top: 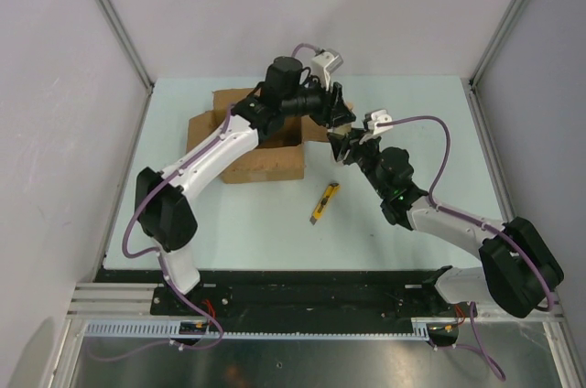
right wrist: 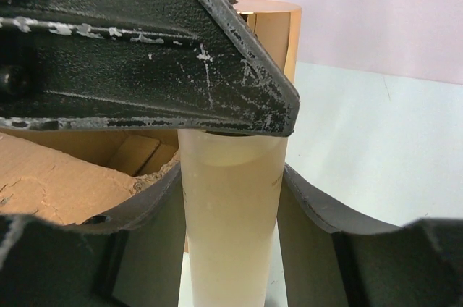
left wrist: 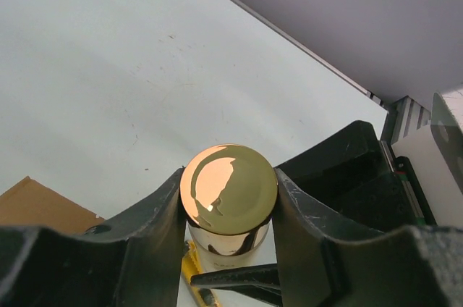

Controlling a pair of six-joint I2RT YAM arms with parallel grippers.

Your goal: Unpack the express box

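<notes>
The express box point(top: 245, 141) is a brown carton with its flaps open, at the back left; its inside shows in the right wrist view point(right wrist: 65, 184). A small bottle with a frosted cream body point(right wrist: 230, 213) and a shiny gold cap point(left wrist: 228, 190) hangs in the air to the right of the box. My left gripper point(left wrist: 228, 209) is shut on the gold cap from the side. My right gripper point(right wrist: 230, 227) is shut on the frosted body just below it. In the top view the two grippers meet, the left point(top: 337, 115) above the right point(top: 350, 143).
A yellow utility knife point(top: 322, 203) lies on the pale table in front of the grippers, also seen under the bottle in the left wrist view point(left wrist: 192, 274). A box flap point(left wrist: 36, 202) shows at the left. Grey walls stand round the table.
</notes>
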